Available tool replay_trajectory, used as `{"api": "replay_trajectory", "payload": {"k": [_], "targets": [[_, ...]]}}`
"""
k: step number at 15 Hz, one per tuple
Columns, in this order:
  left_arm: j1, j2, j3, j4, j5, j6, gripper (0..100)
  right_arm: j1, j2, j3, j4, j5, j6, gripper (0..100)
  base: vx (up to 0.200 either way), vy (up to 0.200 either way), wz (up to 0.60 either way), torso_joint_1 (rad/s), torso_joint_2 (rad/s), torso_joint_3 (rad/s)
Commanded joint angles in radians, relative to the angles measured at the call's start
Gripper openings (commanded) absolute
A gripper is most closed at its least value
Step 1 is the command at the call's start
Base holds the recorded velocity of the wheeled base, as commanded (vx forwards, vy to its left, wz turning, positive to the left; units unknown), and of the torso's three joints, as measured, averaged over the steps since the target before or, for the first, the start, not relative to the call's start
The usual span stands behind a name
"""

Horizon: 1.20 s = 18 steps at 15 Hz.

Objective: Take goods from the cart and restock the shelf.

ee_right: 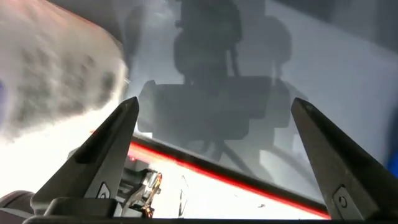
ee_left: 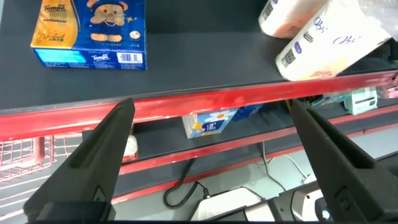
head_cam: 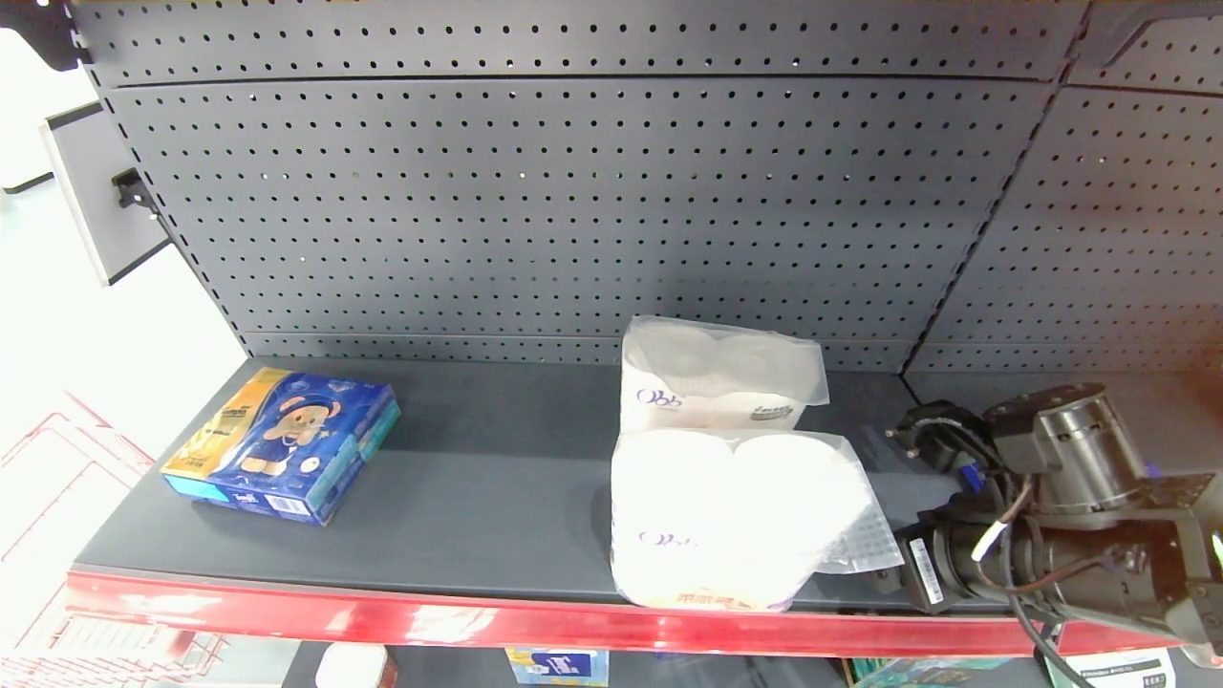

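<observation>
Since the white plastic-wrapped pack of paper rolls [head_cam: 726, 516] sits at the grey metal shelf's [head_cam: 497, 478] front edge, the right gripper [ee_right: 216, 106], spread empty beside it, should probably withdraw straight, avoiding the loose wrap.

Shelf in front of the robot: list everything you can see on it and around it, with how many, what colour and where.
shelf: one, dark grey board with a red front strip, across the head view
back panel: grey, perforated, behind the shelf
tissue box: one, blue and yellow, lying flat at the shelf's left
toilet paper packs: two, white in clear wrap, right of middle; one at the front edge, one behind it
cart: one, red wire, lower left of the shelf
small box: one, blue and white, on the lower shelf
cable: one, black, below the lower shelf
left gripper: open, before the red strip
right gripper: open, beside the front pack
</observation>
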Motion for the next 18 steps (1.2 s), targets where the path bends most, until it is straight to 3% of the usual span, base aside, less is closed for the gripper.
{"api": "replay_trajectory", "payload": {"k": [1,4,6,7,8,10,12,14,15,16,18], "targets": [[0.000,-0.046,0.013,0.012,0.000,0.001,100,-0.020,-0.186,0.094,-0.001,-0.008,-0.008,100,0.000,0.000,0.00,0.000,0.00,0.000],[0.003,-0.246,0.006,0.229,0.000,0.004,100,-0.023,-0.590,0.217,0.013,-0.082,-0.112,100,0.000,0.000,0.00,0.000,0.00,0.000],[0.074,-0.353,0.013,0.346,0.062,0.050,100,-0.072,-0.805,0.231,0.079,-0.208,-0.135,100,0.000,0.000,0.00,0.000,0.00,0.000],[0.109,-0.369,0.032,0.352,0.105,0.044,100,-0.117,-0.898,0.234,0.142,-0.257,-0.135,100,0.000,0.000,0.00,0.000,0.00,0.000],[0.104,-0.369,0.035,0.346,0.132,0.035,100,-0.159,-1.012,0.243,0.231,-0.260,-0.135,100,0.000,0.000,0.00,0.000,0.00,0.000],[0.107,-0.362,0.049,0.305,0.135,0.040,100,-0.232,-1.191,0.237,0.438,-0.258,-0.141,100,0.000,0.000,0.00,0.000,0.00,0.000],[0.137,-0.356,0.081,0.298,0.154,0.030,100,-0.253,-1.297,0.262,0.493,-0.268,-0.146,100,0.000,0.000,0.00,0.000,0.00,0.000],[0.246,-0.292,0.089,0.298,0.154,0.009,100,-0.311,-1.311,0.298,0.495,-0.269,-0.144,100,0.000,0.000,0.00,0.000,0.00,0.000],[0.333,-0.258,0.095,0.297,0.135,0.004,100,-0.362,-1.312,0.320,0.493,-0.263,-0.144,100,0.000,0.000,0.00,0.000,0.00,0.000],[0.370,-0.306,0.162,0.262,0.060,0.017,100,-0.397,-1.338,0.354,0.489,-0.252,-0.144,100,0.000,0.000,0.00,0.000,0.00,0.000],[0.359,-0.462,0.293,0.196,0.032,0.126,100,-0.380,-1.423,0.384,0.483,-0.182,-0.147,100,0.000,0.000,0.00,0.000,0.00,0.000]]}}
